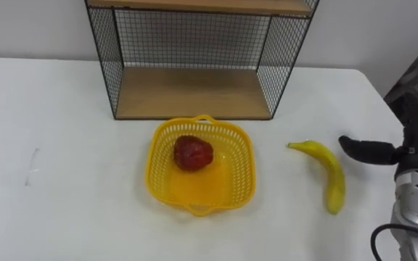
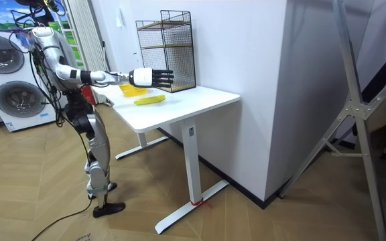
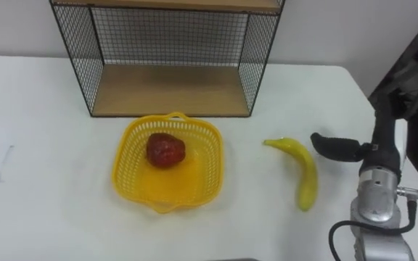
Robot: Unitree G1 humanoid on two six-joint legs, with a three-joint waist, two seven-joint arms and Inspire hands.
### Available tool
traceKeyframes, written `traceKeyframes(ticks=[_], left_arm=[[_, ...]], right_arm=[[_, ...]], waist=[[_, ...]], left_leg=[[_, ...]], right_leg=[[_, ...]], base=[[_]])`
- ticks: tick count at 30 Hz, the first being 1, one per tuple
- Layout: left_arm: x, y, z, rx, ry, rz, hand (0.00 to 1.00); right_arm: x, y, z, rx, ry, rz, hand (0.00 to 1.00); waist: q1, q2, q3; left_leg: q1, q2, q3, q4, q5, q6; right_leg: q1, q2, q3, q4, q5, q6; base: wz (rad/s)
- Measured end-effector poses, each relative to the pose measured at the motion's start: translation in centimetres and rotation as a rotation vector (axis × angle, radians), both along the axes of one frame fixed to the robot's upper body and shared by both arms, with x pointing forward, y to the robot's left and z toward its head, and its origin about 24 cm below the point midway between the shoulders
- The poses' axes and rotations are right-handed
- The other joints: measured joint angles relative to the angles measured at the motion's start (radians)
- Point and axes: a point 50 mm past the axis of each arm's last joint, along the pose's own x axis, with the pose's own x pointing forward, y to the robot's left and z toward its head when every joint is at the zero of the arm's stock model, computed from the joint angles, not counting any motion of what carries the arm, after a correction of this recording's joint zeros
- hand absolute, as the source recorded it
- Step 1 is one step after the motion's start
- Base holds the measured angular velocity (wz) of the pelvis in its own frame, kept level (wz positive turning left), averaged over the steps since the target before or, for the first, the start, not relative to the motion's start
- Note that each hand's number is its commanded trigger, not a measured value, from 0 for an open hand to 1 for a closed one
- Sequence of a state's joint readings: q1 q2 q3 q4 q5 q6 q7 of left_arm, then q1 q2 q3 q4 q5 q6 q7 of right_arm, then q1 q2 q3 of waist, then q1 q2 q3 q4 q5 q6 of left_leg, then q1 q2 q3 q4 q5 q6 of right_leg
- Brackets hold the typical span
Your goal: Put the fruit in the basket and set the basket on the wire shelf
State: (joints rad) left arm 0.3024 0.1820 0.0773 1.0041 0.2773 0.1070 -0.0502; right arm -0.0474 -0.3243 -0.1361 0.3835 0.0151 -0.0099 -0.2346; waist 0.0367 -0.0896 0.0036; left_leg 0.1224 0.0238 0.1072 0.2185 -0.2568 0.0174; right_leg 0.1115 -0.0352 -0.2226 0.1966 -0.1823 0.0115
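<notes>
One yellow basket point(image 1: 242, 165) sat on the white table point(image 1: 64, 145), and one red fruit point(image 1: 193, 153) lay inside it, toward the 12 o'clock side of its floor. One banana point(image 1: 327, 172) lay on the tabletop at 3 o'clock from the basket, apart from its rim, with the stem end toward the basket and the curve running down toward 5 o'clock. One wire shelf point(image 1: 194, 93) stood at 12 o'clock from the basket. Its open front faced the basket, and its lower wooden board sat just behind the basket's rear handle.

One hand was in sight. The right hand point(image 1: 372, 151) hung at 3 o'clock from the banana, with a dark finger pointing toward the fruit and a small gap between them. In the room view its fingers were stretched out straight above the table, holding nothing.

The table's right edge ran just past the hand. A strip of bare tabletop separated the basket and the banana. A wider stretch of white spread from the basket toward 9 o'clock, where one faint mark point(image 1: 31, 167) showed. The shelf's mesh sides closed it in at left and right, and the basket was narrower than the opening between them.
</notes>
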Motion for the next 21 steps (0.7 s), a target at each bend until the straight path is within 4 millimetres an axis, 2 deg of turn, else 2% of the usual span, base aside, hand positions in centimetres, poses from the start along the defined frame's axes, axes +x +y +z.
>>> traceKeyframes(ticks=[4,8,16,21], left_arm=[[0.1,0.1,0.1,0.003,-0.003,-0.001,0.00],[0.0,0.1,0.1,0.003,-0.002,-0.002,0.00],[-0.1,0.1,0.0,0.001,0.010,-0.002,0.00],[-0.2,0.2,0.0,0.001,0.015,0.000,0.00]], right_arm=[[0.4,0.4,-0.1,-0.010,0.035,0.059,0.00],[0.2,0.8,-1.3,-0.023,0.108,0.114,0.00],[0.0,1.1,-2.1,-0.073,0.199,0.183,0.00],[-0.2,1.2,-2.6,-0.081,0.244,0.224,0.00]], waist=[[-0.002,-0.003,-0.0008],[-0.002,-0.004,-0.0008],[0.002,0.009,0.0032],[0.017,0.012,0.0006]], left_leg=[[-0.006,0.000,-0.002,0.006,0.000,0.000],[-0.005,0.000,-0.005,0.011,0.000,0.000],[-0.007,-0.002,-0.018,0.008,0.001,0.002],[-0.007,-0.001,-0.017,0.008,0.001,0.002]], right_leg=[[-0.003,-0.001,-0.003,0.001,0.000,0.000],[0.002,-0.002,-0.010,0.003,0.000,0.000],[0.006,-0.008,-0.026,0.007,0.000,0.000],[0.000,-0.007,-0.025,0.008,0.000,0.000]], base=[[0.00],[0.03],[0.05],[0.00]])
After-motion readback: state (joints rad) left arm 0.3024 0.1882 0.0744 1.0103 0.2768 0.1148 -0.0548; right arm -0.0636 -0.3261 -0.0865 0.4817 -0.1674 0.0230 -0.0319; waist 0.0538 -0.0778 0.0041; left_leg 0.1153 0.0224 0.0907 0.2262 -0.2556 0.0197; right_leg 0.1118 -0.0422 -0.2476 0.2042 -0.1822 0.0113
